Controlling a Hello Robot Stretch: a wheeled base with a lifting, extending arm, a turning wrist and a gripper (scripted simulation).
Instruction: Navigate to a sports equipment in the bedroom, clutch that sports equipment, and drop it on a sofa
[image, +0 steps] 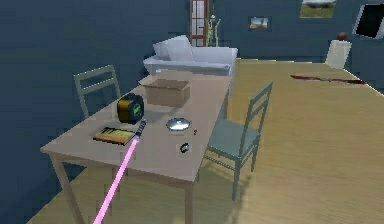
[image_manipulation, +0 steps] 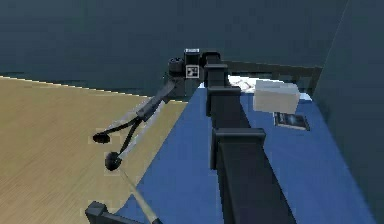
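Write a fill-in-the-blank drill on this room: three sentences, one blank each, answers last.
1. ___ grey slatted chairs stand at the light wooden table.
2. Beyond the brown cardboard box on that table stands a ___ padded sofa.
3. The robot's dark square arm reaches over a ___ bed with a white pillow.
Missing words: two; white; blue.

Matt wooden table (image: 205, 105) and floor (image: 320, 130) (smooth planks), cloth sofa (image: 190, 60).

We are in a home: a wooden surface (image: 205, 100) with two chairs (image: 245, 130), a white sofa (image: 190, 60) behind it, framed pictures (image: 260, 22) on dark blue walls (image: 60, 30), a plank floor (image: 320, 130), and a bed (image_manipulation: 330, 170) with a pillow (image_manipulation: 275, 97).
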